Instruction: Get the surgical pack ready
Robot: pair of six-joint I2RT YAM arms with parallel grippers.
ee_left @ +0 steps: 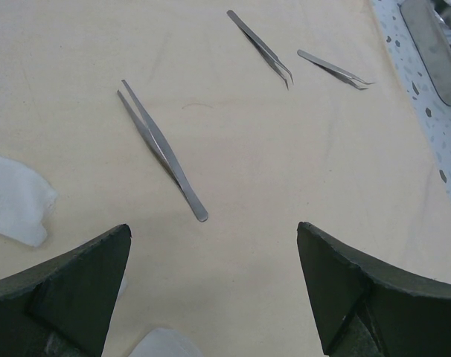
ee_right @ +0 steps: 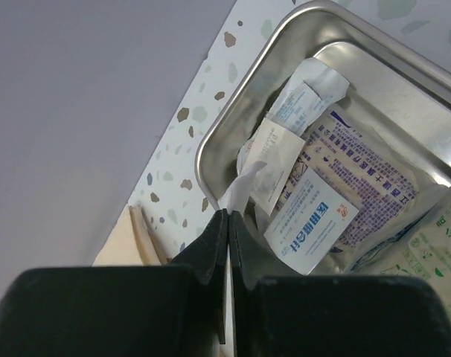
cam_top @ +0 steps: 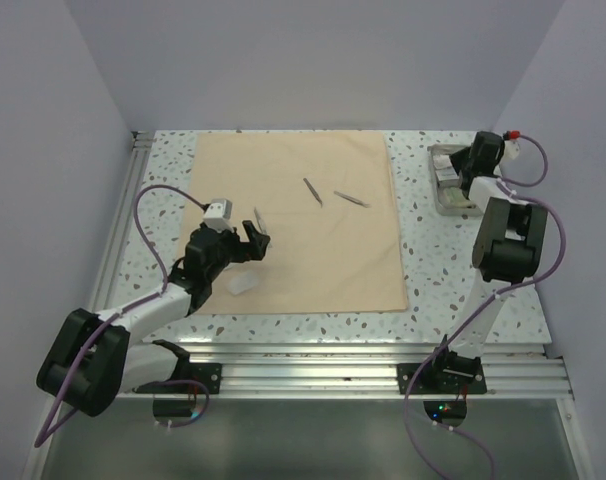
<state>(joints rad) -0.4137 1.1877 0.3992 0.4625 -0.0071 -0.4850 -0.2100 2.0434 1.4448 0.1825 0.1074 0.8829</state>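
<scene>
**Surface and room.** The tabletop (cam_top: 453,270) is white with grey and brown speckles. Plain pale lilac walls (cam_top: 313,60) enclose it on three sides. An aluminium rail (cam_top: 333,360) runs along the near edge, where both arms are bolted.

**Cloth.** The tan cloth (cam_top: 313,250) lies spread flat on the tabletop, under and ahead of the left claw (ee_left: 213,227).

**Left claw.** Released: its fingers stand wide apart and grasp nothing. It hangs over the left part of the cloth.
- A straight pair of tweezers (ee_left: 162,149) lies on the cloth just ahead of it, slightly to its left.
- Two finer, curved-tip instruments lie well beyond the claw and to its right, near each other but apart: one (ee_left: 261,48) and the other (ee_left: 333,69).
- A white packet (ee_left: 13,197) rests on the cloth to its left.
- A second white piece (ee_left: 162,343) shows beneath the claw (only partly seen).

**Right claw.** The right claw (ee_right: 229,216) is clenched, with the fingers pressed together on the edge of a thin white sachet (ee_right: 244,186). It sits at the rim of the steel tray (ee_right: 210,149), which stands on the bare tabletop well right of the cloth, by the far right corner.

**Tray contents.** Ahead of this claw, inside the tray, lies a loose overlapping pile:
- a small blue-printed sachet (ee_right: 311,219);
- a larger printed pouch (ee_right: 359,171) beneath it;
- a green-printed sachet (ee_right: 426,253) at the right.
</scene>
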